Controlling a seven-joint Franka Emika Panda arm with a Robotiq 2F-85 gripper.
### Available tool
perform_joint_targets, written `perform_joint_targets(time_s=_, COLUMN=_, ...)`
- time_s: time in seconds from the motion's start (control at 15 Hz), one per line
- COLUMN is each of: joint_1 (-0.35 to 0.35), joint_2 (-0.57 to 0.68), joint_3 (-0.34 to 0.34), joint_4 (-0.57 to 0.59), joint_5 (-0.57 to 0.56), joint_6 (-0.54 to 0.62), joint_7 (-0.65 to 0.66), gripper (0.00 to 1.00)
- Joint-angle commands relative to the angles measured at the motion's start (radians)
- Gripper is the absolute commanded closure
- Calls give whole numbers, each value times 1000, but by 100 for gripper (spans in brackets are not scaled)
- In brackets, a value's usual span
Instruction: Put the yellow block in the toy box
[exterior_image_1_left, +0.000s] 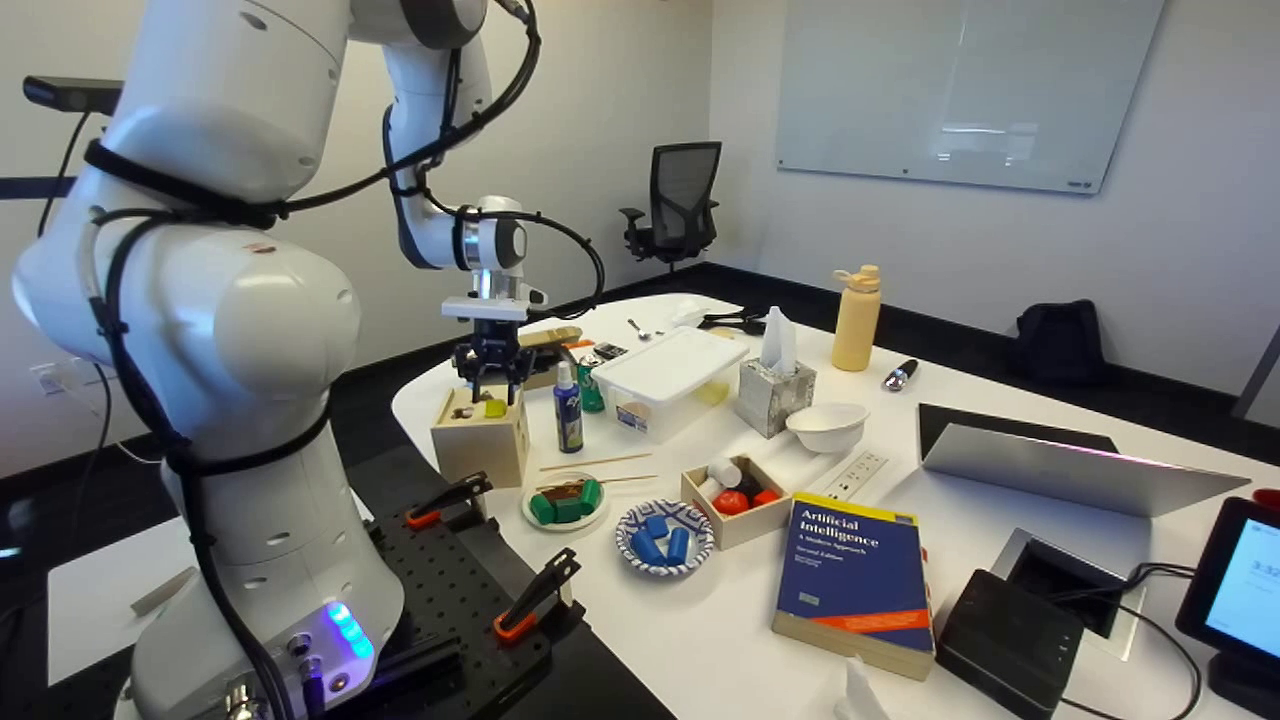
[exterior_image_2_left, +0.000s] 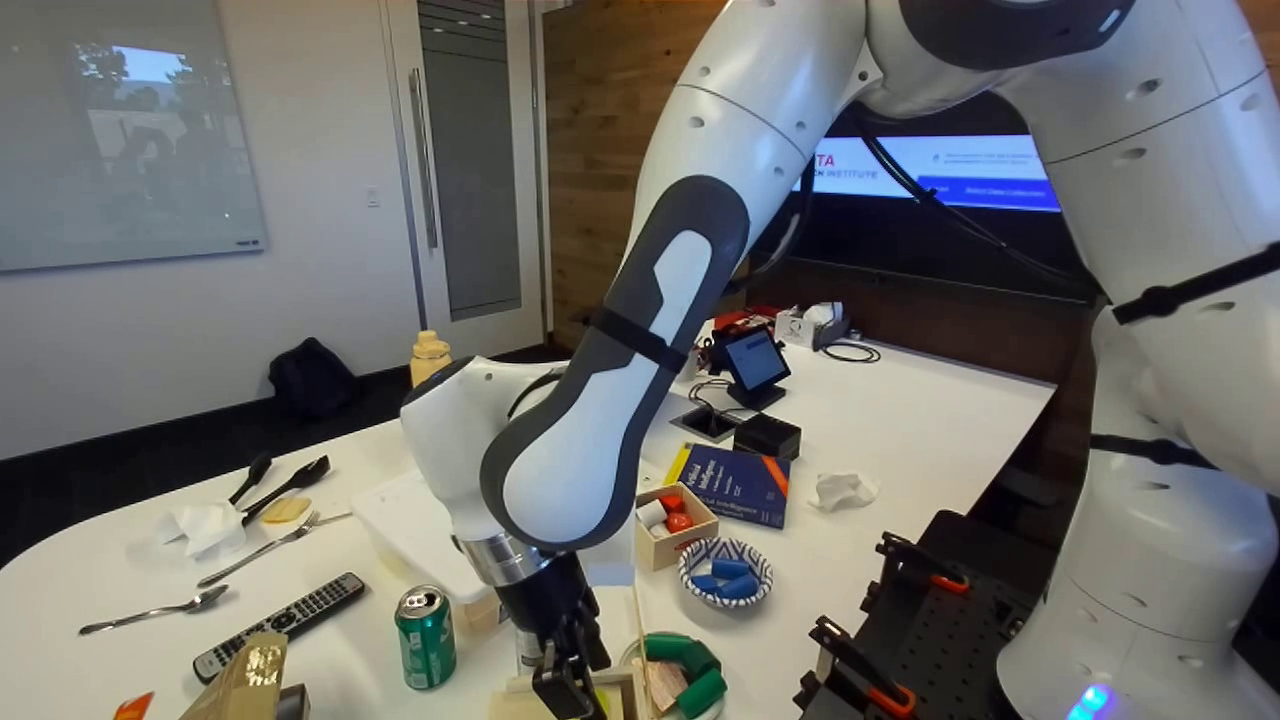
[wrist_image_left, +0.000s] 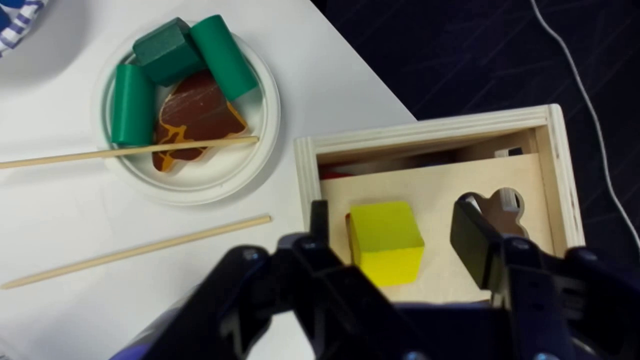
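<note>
The yellow block (wrist_image_left: 387, 240) rests on the lid of the light-brown wooden toy box (wrist_image_left: 430, 127). A thin dark red edge shows at the block's left side, perhaps part of a hole under it. A cloverleaf hole lies to its right, and a gap behind the lid shows a dark inside. My gripper (wrist_image_left: 392, 220) is open, a finger on each side of the block, both apart from it. In an exterior view the gripper (exterior_image_1_left: 494, 393) is just above the block (exterior_image_1_left: 495, 408) and the box (exterior_image_1_left: 480, 452). In an exterior view the gripper (exterior_image_2_left: 575, 685) partly hides the block (exterior_image_2_left: 602, 700).
A plate with green blocks (exterior_image_1_left: 567, 502) and wooden sticks (exterior_image_1_left: 597, 462) lie beside the box. A purple spray bottle (exterior_image_1_left: 568, 410) and a green can (exterior_image_2_left: 425, 640) stand close by. A lidded clear container (exterior_image_1_left: 665, 380) and a patterned bowl (exterior_image_1_left: 664, 538) are farther off.
</note>
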Motion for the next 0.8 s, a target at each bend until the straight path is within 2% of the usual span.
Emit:
perform_joint_targets(time_s=0.0, joint_1=3, joint_2=-14, joint_3=-3, joint_4=-12, joint_5=1, joint_6=-5, joint_7=8, gripper=3)
perform_joint_targets(time_s=0.13, joint_1=-2, joint_2=-16, joint_3=-3, joint_4=-11, joint_5=3, joint_6=-6, joint_7=4, gripper=0)
perform_joint_targets(time_s=0.73, joint_1=-10, joint_2=-30, joint_3=-6, joint_4=-21, joint_5=1, joint_6=-23, joint_7=0, gripper=0)
